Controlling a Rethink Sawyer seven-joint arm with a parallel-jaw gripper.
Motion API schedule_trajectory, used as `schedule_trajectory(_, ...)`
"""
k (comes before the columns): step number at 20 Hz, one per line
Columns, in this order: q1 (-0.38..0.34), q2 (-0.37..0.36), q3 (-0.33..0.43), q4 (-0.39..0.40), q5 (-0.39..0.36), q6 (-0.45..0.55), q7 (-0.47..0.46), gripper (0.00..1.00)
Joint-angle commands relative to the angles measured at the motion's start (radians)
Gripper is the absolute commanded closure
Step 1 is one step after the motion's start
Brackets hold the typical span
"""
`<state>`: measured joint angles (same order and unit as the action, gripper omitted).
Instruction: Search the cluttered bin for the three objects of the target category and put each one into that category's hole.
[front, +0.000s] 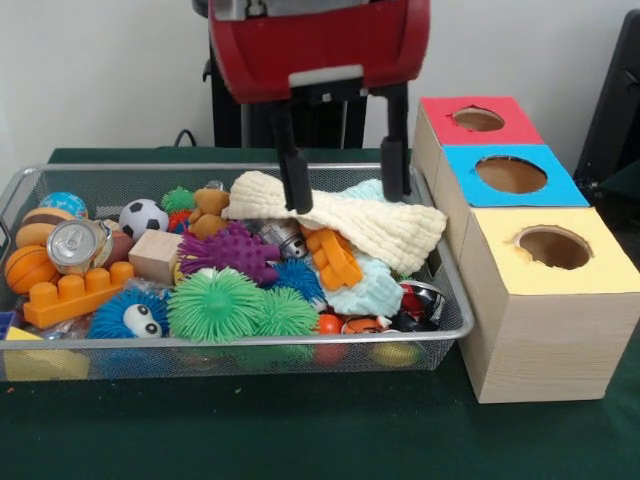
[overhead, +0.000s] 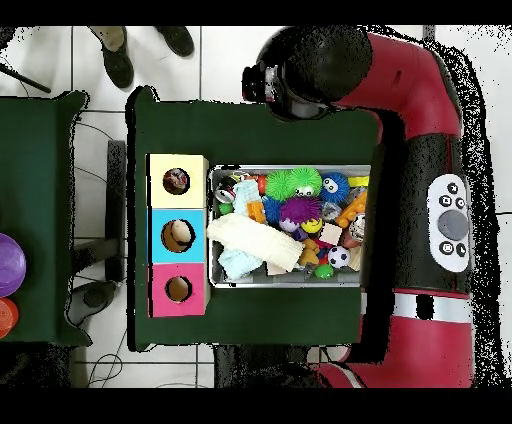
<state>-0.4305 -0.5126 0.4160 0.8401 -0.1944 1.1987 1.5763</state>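
Observation:
My gripper (front: 348, 200) hangs open high up in front of the wire mesh bin (front: 40, 180), well clear of a cream knitted cloth (front: 390, 228). It holds nothing. I cannot make it out in the overhead view. No rope toy shows plainly in the bin; any there is hidden under the cloths and clutter. The yellow-faced box (front: 590, 275) stands nearest the camera at the right, its round hole (front: 553, 247) showing the tan inside of the box. In the overhead view that hole (overhead: 177, 181) shows something speckled inside that I cannot tell apart.
The blue-faced box (front: 560, 190) and red-faced box (front: 440, 120) stand behind the yellow one. The bin holds green (front: 215, 305), purple (front: 232, 250) and blue (front: 130, 315) spiky balls, a pale blue cloth (front: 370, 292), an orange brick (front: 75, 295), a can (front: 75, 243) and a small football (front: 143, 216). A person's feet (overhead: 145, 45) show beyond the table.

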Motion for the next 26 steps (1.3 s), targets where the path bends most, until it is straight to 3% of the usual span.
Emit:
schedule_trajectory(1,-0.021,0.058,0.001,0.044,-0.004,0.006,0.002,0.00)
schedule_trajectory(7,-0.021,0.044,-0.017,0.081,-0.031,-0.038,-0.018,0.00)
schedule_trajectory(11,-0.010,0.057,-0.018,0.064,-0.059,-0.115,-0.029,0.00)
schedule_trajectory(18,0.002,0.081,-0.024,0.101,-0.073,-0.252,0.004,0.00)
schedule_trajectory(26,0.028,0.076,-0.065,0.159,-0.085,-0.279,0.015,0.00)
